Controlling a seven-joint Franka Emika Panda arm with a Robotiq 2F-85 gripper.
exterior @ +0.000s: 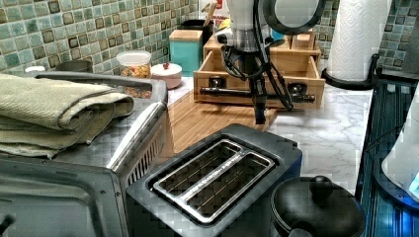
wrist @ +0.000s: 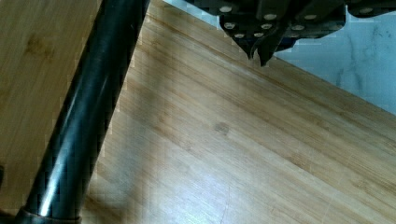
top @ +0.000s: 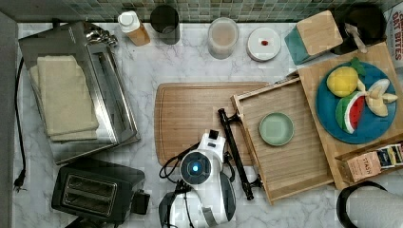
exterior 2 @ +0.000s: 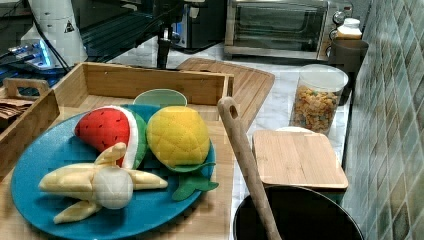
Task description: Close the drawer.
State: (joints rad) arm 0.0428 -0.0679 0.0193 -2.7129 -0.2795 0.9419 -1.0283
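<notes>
My pincer [wrist: 259,50] hangs over the wooden cutting board [top: 195,118], its two fingertips pressed together and holding nothing. In the left view it [exterior: 259,116] points straight down just in front of the long black bar handle [exterior: 257,92], near it but not clearly touching. The drawer [top: 285,142] stands pulled out of the wooden organizer onto the marble desk [top: 190,61], its front overlapping the board's edge at the top view's right. A small pale green plate [top: 276,128] lies inside the drawer. On top of the organizer, a blue plate [exterior 2: 60,150] carries plush fruit. A black toaster [top: 97,190] sits at the top view's lower left.
</notes>
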